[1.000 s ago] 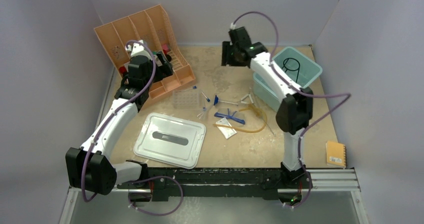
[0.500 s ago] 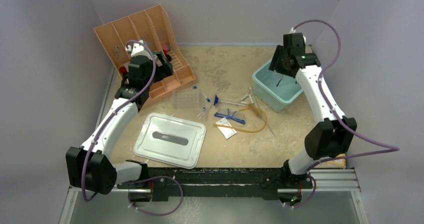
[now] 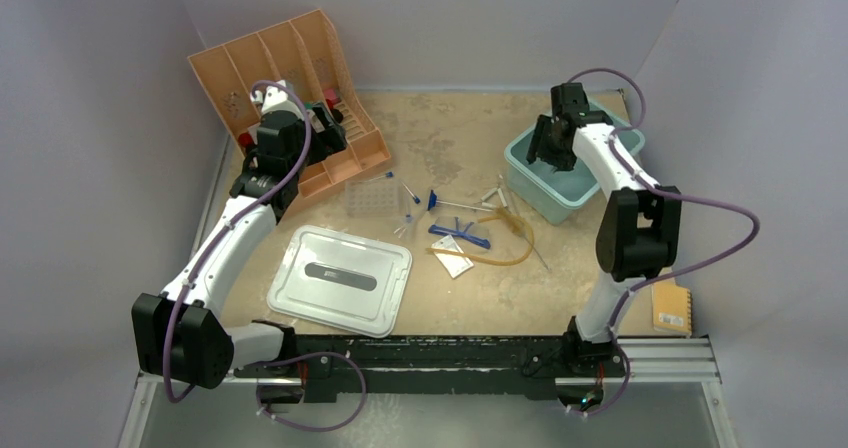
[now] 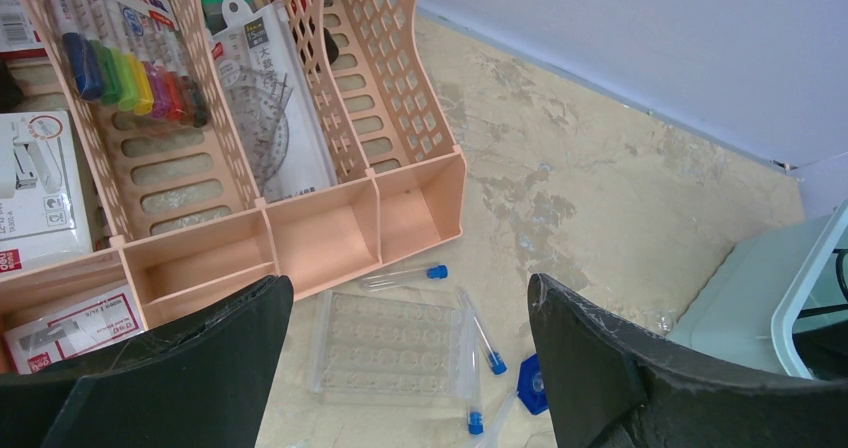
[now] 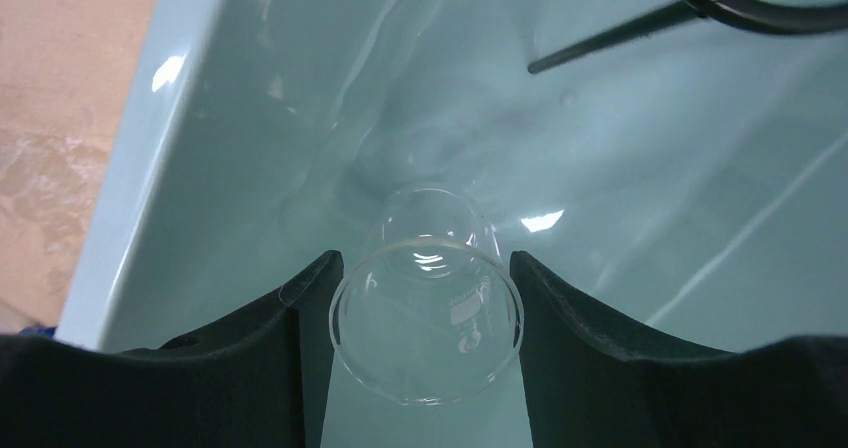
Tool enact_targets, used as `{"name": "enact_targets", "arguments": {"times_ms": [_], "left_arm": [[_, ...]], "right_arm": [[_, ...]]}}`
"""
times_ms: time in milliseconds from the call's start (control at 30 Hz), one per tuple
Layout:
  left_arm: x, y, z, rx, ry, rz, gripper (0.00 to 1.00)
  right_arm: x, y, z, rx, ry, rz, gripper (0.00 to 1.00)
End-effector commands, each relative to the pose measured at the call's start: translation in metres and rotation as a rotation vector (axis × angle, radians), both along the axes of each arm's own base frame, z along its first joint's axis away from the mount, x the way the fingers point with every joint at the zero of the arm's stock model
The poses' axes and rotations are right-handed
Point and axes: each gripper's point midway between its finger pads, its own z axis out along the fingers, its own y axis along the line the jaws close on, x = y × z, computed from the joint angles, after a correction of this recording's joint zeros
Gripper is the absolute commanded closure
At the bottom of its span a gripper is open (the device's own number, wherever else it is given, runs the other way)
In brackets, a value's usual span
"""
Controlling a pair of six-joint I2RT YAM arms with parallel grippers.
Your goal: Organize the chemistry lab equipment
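Observation:
My right gripper [image 5: 428, 313] is shut on a clear glass flask [image 5: 430, 338], held inside the teal bin [image 5: 250, 118]. A black wire ring [image 5: 760, 3] lies in that bin. From above, the right gripper [image 3: 548, 148] sits over the bin [image 3: 520, 173]. My left gripper [image 4: 410, 368] hangs open and empty above the clear tube rack [image 4: 395, 348], with blue-capped thin tubes [image 4: 405, 276] beside it. Mid-table lie the wire triangle [image 3: 492, 200], blue tools [image 3: 458, 233], amber rubber hose [image 3: 505, 248] and small clear packet [image 3: 455, 266].
The peach slotted organizer [image 3: 300, 78] leans at the back left, holding stationery, right next to my left gripper [image 3: 325, 133]. A pale grey-white lid [image 3: 340, 278] lies front left. An orange notebook [image 3: 670, 308] rests at the front right. Walls enclose three sides.
The right arm swung from the back centre over to the right and dipped its gripper into the teal bin. The left arm stayed put.

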Motion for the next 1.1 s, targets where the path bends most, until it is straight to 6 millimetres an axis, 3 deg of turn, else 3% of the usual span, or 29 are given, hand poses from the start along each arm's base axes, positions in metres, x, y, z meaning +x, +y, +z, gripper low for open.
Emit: {"name": "enact_targets", "arguments": {"times_ms": [0, 267, 367, 500, 667, 867, 933, 1067], "left_arm": [[0.004, -0.002, 0.025, -0.023, -0.079, -0.003, 0.13], [0.006, -0.011, 0.025, -0.019, -0.077, -0.055, 0.13], [0.007, -0.011, 0.026, -0.020, -0.078, -0.058, 0.13], [0.008, -0.015, 0.027, -0.037, -0.070, -0.066, 0.13], [0.010, -0.017, 0.028, -0.045, -0.065, -0.074, 0.13], [0.007, -0.016, 0.028, -0.041, -0.061, -0.071, 0.13], [0.006, -0.015, 0.028, -0.043, -0.063, -0.068, 0.13], [0.004, -0.015, 0.026, -0.049, -0.062, -0.064, 0.13]], "right_arm": [[0.023, -0.002, -0.003, -0.019, -0.064, 0.035, 0.55], [0.034, -0.003, -0.036, -0.026, -0.020, 0.037, 0.50], [0.033, -0.002, -0.036, -0.017, -0.011, 0.029, 0.44], [0.027, -0.005, -0.028, -0.021, 0.014, -0.011, 0.29], [0.028, -0.010, 0.002, -0.041, -0.034, -0.039, 0.22], [0.028, -0.009, 0.058, -0.033, -0.148, -0.019, 0.23], [0.028, -0.013, 0.080, -0.064, -0.211, 0.001, 0.27], [0.018, 0.002, 0.111, -0.067, -0.303, 0.104, 0.43]]}}
